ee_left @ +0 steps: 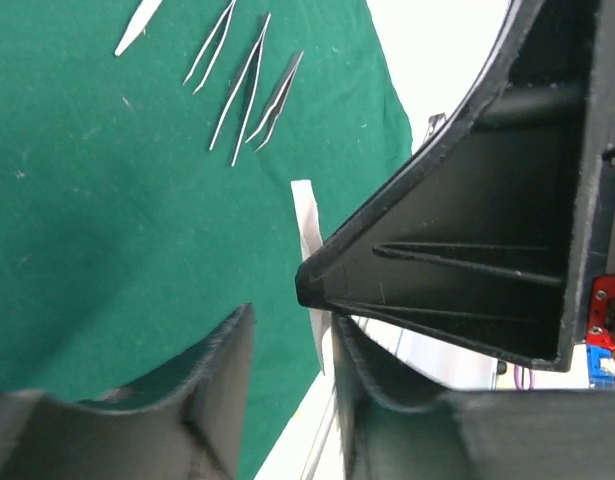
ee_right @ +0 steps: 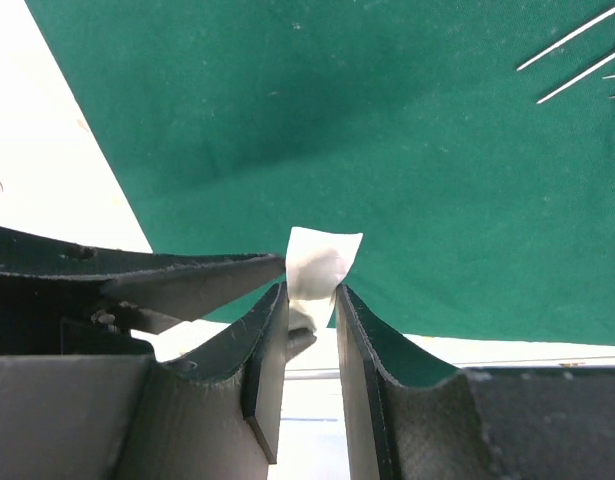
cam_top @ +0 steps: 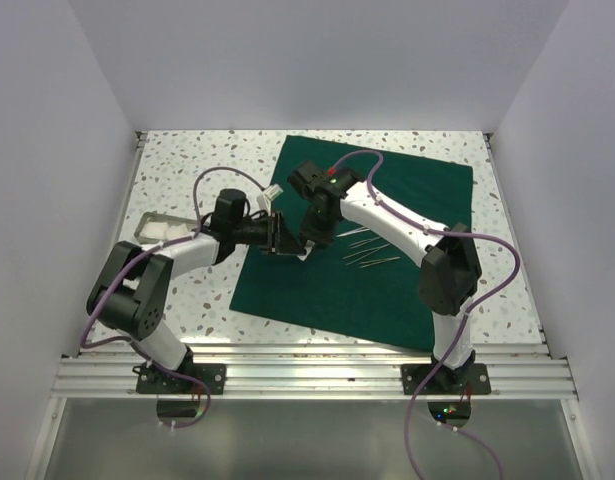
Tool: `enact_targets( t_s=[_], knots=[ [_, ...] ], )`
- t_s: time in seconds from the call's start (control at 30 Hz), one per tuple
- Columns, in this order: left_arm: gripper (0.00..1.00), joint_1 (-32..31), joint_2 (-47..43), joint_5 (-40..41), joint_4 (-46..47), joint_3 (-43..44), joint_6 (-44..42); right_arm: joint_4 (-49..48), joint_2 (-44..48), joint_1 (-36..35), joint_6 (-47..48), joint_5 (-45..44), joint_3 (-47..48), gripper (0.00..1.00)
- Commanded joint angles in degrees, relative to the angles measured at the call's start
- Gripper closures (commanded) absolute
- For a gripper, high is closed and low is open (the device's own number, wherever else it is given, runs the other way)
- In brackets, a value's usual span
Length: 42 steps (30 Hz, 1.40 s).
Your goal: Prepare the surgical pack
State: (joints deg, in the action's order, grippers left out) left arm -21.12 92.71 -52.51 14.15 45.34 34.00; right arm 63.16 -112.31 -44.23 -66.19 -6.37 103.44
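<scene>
The dark green drape [cam_top: 387, 290] lies spread flat on the table, with thin steel forceps [cam_top: 367, 255] in a row on it. Over the drape's left part, my right gripper [ee_right: 312, 300] is shut on a small white gauze piece [ee_right: 322, 262] that sticks out past its fingertips. My left gripper [ee_left: 292, 350] sits right against it with its jaws apart. The gauze [ee_left: 307, 215] shows edge-on near the left gripper's right finger, beside the right gripper's black finger [ee_left: 467, 260]. The forceps [ee_left: 242, 90] lie farther along the drape [ee_left: 107, 220]. The two grippers meet well inside the drape's left edge [cam_top: 292, 242].
A shiny metal tray [cam_top: 147, 222] holding white gauze sits on the speckled table at the left, behind the left arm. White walls close in the table on three sides. An aluminium rail [cam_top: 307, 370] runs along the near edge.
</scene>
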Motion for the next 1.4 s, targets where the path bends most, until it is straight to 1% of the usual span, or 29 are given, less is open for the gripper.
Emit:
enact_targets(
  t_s=[0.0,0.03,0.07,0.13,0.17,0.23,0.27,0.3,0.33,0.4,0.43,0.47,0.5,0.53,0.57,0.63,0.67,0.73,0.8,0.83,0.87,0.9,0.93,1.03,1.07,1.1,1.17,1.23,1.37],
  knots=[
    [0.63,-0.5,1.4,-1.1,3.7,2.8,0.8,0.4,2.8,0.2,0.9,0.4,1.1,0.71],
    [0.66,-0.5,1.7,-1.2,3.8,2.8,0.8,0.3,2.8,0.2,0.9,0.3,1.2,0.71],
    [0.78,-0.5,1.8,-1.7,3.9,2.8,0.5,0.2,3.0,0.2,0.9,0.2,1.3,0.70],
    [0.91,-0.5,1.7,-2.2,3.0,2.9,-0.2,0.2,3.0,0.2,1.0,0.1,1.3,0.69],
    [1.00,-0.4,1.8,-2.6,2.3,2.8,-0.9,0.4,2.9,0.3,0.9,0.1,1.3,0.69],
    [1.00,-0.2,1.0,-2.6,1.7,2.6,-1.4,0.5,3.0,0.5,0.8,-0.3,1.4,0.59],
    [1.00,0.4,0.6,-2.2,1.2,1.8,-1.4,0.6,3.0,1.2,0.7,-0.7,1.5,0.53],
    [1.00,1.0,-0.8,-1.8,0.8,1.3,-1.4,1.0,3.1,1.6,0.8,-1.2,1.7,0.38],
    [1.00,1.8,-1.6,-1.5,0.4,0.7,-1.4,0.9,3.2,2.2,1.1,-1.7,1.7,0.35],
    [1.00,5.1,-3.4,-1.5,-0.4,-0.8,-2.4,0.8,3.7,5.0,1.9,-3.1,1.5,0.32],
    [1.00,6.3,-3.9,-0.9,-2.2,-0.6,-3.6,0.9,3.9,5.9,2.2,-3.5,1.5,0.28],
    [1.00,9.4,-4.5,0.0,-5.2,-0.5,-5.0,1.0,4.2,7.6,2.7,-4.0,1.7,0.25],
    [1.00,11.3,-6.5,0.6,-6.0,-0.8,-5.2,2.0,4.4,8.4,4.3,-4.3,2.2,0.24],
    [1.00,13.0,-7.4,1.4,-7.7,-1.0,-5.3,2.6,4.5,9.2,5.3,-4.4,2.5,0.20],
    [1.00,16.6,-8.5,4.3,-9.1,-0.3,-6.2,3.4,4.5,10.5,6.2,-5.0,2.7,0.18],
    [1.00,20.1,-10.6,6.9,-13.2,0.8,-7.2,4.0,5.0,11.4,10.5,-4.5,2.4,0.14],
    [1.00,23.6,-11.0,11.0,-14.1,1.9,-7.9,4.3,4.9,12.3,11.6,-4.1,2.3,0.01],
    [1.00,26.3,-11.1,15.3,-21.0,3.6,-9.5,5.2,4.7,13.4,14.2,-2.3,1.6,0.01],
    [1.00,29.6,-8.9,21.4,-25.6,7.6,-13.2,4.3,4.5,15.1,17.2,2.6,1.0,0.01],
    [1.00,31.1,-7.6,25.2,-31.1,9.5,-14.7,4.5,3.8,15.7,18.1,3.9,1.0,0.01],
    [1.00,31.8,-5.5,26.6,-33.1,12.8,-16.9,4.0,3.6,16.4,19.7,5.0,0.9,0.01],
    [1.00,32.6,-5.0,27.4,-34.4,13.8,-17.5,3.9,3.2,16.5,20.4,6.1,1.2,0.01],
    [1.00,33.3,-5.2,30.0,-35.8,14.9,-17.7,3.8,2.5,16.7,21.1,6.3,1.4,0.01],
    [1.00,34.4,-7.3,35.0,-39.7,15.8,-17.7,3.2,0.9,17.2,25.1,8.9,3.3,0.01],
    [1.00,34.7,-8.7,38.7,-40.8,16.3,-16.6,3.7,-0.6,17.1,27.1,8.9,4.0,0.01],
    [1.00,35.0,-9.5,40.5,-41.9,16.3,-15.6,4.1,-1.1,17.1,28.0,8.8,5.0,0.01],
    [1.00,36.1,-11.6,43.4,-43.2,15.7,-13.0,4.0,-2.0,17.2,30.0,9.3,4.8,0.01],
    [1.00,36.2,-10.8,47.0,-45.3,15.8,-11.9,3.6,-2.1,17.6,30.4,10.3,3.8,0.01],
    [1.00,36.5,-10.4,47.3,-42.4,13.0,-9.1,2.2,-1.5,18.4,30.9,12.0,1.8,0.01]
  ],
)
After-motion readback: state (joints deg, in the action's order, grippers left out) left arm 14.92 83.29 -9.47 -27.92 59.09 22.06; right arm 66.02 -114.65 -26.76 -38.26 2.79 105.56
